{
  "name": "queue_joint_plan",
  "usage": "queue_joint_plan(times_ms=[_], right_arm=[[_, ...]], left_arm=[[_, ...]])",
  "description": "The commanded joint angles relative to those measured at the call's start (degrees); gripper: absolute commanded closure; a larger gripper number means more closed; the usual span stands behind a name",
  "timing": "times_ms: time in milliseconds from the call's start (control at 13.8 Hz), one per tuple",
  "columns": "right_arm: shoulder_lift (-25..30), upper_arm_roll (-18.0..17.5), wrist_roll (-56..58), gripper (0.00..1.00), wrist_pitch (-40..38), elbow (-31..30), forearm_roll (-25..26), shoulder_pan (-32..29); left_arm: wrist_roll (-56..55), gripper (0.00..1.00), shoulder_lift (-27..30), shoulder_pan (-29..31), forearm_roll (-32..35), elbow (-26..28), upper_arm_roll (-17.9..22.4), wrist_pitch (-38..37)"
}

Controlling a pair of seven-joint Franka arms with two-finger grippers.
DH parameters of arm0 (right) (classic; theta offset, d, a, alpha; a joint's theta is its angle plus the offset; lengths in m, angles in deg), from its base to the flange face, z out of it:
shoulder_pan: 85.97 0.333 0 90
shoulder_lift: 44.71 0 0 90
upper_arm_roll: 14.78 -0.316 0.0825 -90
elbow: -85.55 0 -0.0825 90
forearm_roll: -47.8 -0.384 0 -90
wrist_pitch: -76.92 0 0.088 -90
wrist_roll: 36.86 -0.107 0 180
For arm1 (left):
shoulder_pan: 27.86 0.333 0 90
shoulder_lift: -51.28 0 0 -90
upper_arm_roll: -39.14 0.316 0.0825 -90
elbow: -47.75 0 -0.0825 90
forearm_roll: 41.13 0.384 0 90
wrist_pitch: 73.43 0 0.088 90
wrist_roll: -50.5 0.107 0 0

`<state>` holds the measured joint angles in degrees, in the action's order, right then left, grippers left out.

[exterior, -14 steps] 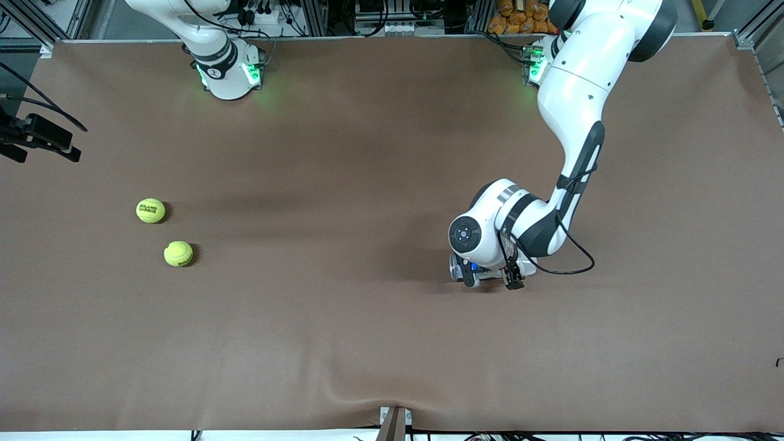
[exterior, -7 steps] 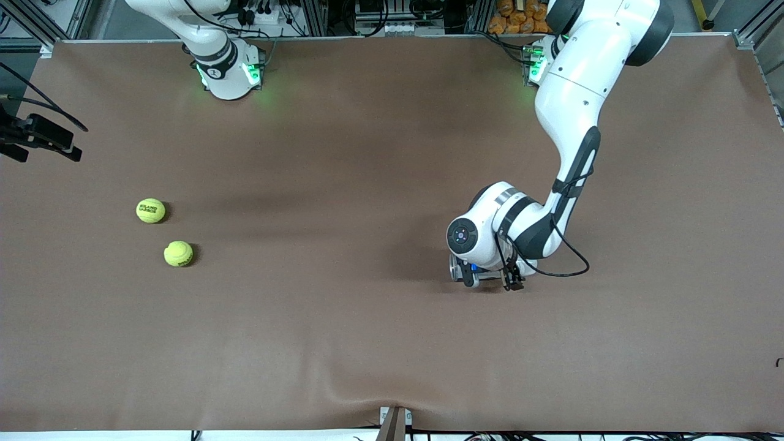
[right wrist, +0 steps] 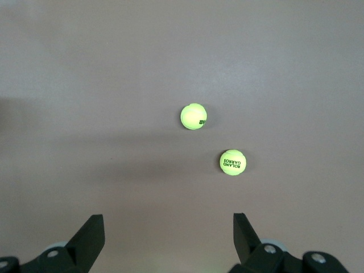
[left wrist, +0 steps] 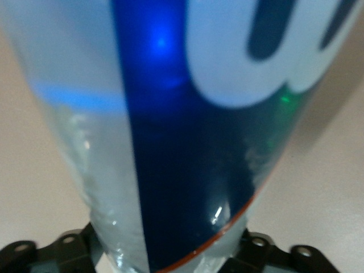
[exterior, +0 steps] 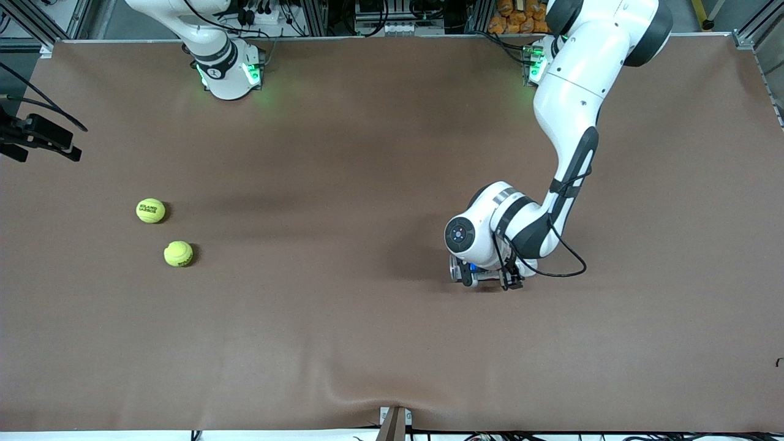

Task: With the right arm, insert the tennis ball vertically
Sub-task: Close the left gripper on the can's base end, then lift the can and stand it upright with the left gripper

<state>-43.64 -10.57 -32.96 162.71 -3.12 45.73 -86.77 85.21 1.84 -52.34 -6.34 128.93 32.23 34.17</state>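
Two tennis balls below the high right gripper

The lettered tennis ball [exterior: 150, 211] and its neighbour [exterior: 178, 253] lay apart near the right arm's end; the right gripper [right wrist: 168, 242] hung overhead, wide open and empty. The left gripper [exterior: 488, 278] (grasp unclear) stood against a blue-labelled clear tube [left wrist: 170, 142].

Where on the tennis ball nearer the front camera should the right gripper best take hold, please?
Probably from straight above, closing across the widest middle of the nearer tennis ball. It is round, rests on the table, and stands apart from the other ball. The right gripper hangs open overhead.

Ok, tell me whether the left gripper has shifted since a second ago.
No, not really: the left gripper has stayed by the clear tube.
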Motion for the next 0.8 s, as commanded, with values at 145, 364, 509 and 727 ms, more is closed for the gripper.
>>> queue_joint_plan(times_ms=[145, 364, 509, 727], right_arm=[[-0.37, -0.69, 0.05, 0.00, -0.81, 0.78, -0.30, -1.13], [-0.37, -0.69, 0.05, 0.00, -0.81, 0.78, -0.30, -1.13], [-0.37, -0.69, 0.05, 0.00, -0.81, 0.78, -0.30, -1.13], [-0.37, -0.69, 0.05, 0.00, -0.72, 0.78, -0.30, -1.13]], left_arm=[[0.62, 0.30, -1.19, -0.75, 2.30, -1.21, 0.15, 0.15], [0.71, 0.30, -0.49, -0.75, 2.30, -1.38, -0.29, 0.15], [0.44, 0.30, 0.74, -1.01, 1.69, -1.65, -3.08, 0.15], [-2.27, 0.32, 1.97, -0.14, 1.42, -2.17, -12.12, 0.24]])
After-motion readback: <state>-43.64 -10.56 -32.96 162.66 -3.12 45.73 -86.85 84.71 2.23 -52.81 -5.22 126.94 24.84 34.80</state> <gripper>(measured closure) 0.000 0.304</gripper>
